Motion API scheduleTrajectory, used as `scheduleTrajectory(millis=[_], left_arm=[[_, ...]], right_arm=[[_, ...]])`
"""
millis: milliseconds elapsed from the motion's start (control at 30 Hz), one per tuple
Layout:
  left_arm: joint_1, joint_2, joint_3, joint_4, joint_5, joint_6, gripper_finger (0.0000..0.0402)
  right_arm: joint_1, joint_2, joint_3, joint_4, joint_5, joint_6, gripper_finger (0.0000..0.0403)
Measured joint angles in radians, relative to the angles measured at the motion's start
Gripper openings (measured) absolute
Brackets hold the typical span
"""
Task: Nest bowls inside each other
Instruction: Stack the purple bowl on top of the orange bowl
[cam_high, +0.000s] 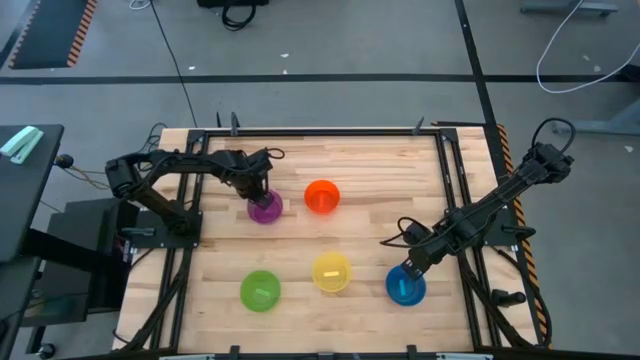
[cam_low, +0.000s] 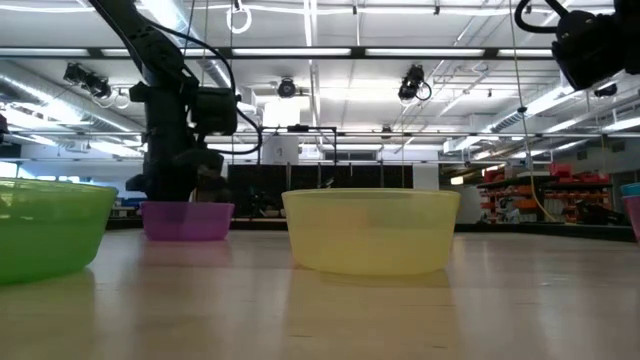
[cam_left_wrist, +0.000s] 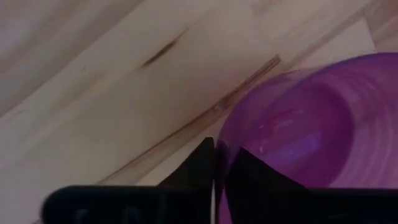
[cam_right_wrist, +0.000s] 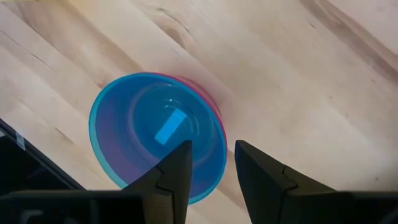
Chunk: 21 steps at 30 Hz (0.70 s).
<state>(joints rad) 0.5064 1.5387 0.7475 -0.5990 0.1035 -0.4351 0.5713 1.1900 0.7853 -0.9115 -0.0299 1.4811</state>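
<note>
Left gripper (cam_left_wrist: 213, 163) pinches the translucent purple bowl (cam_high: 265, 208) rim. Right gripper (cam_right_wrist: 211, 163), fingers parted, above the blue bowl (cam_right_wrist: 158, 134) nested in pink.

Six small round plastic bowls show: one purple bowl (cam_high: 265, 208), one orange bowl (cam_high: 322, 196), one green bowl (cam_high: 260, 290), one yellow bowl (cam_high: 332, 272), and one blue bowl (cam_right_wrist: 158, 134) nested in one pink-red bowl (cam_right_wrist: 214, 111). Two dark robot arms reach over one wooden table (cam_high: 370, 230).
</note>
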Motion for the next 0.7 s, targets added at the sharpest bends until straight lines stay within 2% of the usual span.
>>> scheduleTrajectory(millis=[67,200,300,700], left_arm=[[0.000,0.000,0.000,0.007,0.002,-0.002,0.0011],[0.000,0.000,0.025,-0.011,0.000,-0.007,0.0018],[0.000,0.000,0.089,-0.052,-0.001,0.001,0.0014],[0.000,0.000,0.567,-0.232,-0.021,0.091,0.0009]], right_arm=[[0.000,0.000,0.000,0.000,0.004,-0.003,0.0130],[0.000,0.000,0.000,-0.002,0.007,-0.011,0.0130],[0.000,0.000,0.000,-0.012,0.008,-0.011,0.0130],[-0.005,0.000,0.000,-0.026,0.055,-0.036,0.0130]])
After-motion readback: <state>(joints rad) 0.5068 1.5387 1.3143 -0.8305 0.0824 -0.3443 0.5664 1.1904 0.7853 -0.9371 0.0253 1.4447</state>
